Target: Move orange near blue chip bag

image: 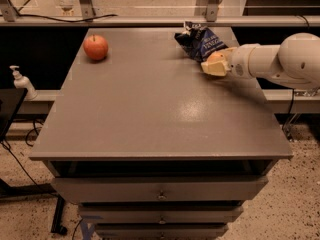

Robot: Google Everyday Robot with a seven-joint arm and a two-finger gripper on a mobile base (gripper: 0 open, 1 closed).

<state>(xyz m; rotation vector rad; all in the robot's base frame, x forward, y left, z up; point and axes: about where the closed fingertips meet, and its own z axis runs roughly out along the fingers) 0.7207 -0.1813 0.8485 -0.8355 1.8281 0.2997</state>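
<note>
Grey table (150,114), drawers beneath, filling mid-frame. Lying on top: apple (95,47) at upper left, crumpled blue bag (200,41) at upper right, well apart. Over the right side, just below the bag: gripper (214,67) clasping the orange (215,57).

A grey table (150,114) with drawers (160,189) beneath stands on a speckled floor (300,194). At the left a pale ledge (45,96) carries a white pump bottle (20,81), and black cables (20,164) trail below. Behind runs what seems a metal rail (150,20). The gripper (215,66), closed on the orange (216,57), hangs over the table's far right.
</note>
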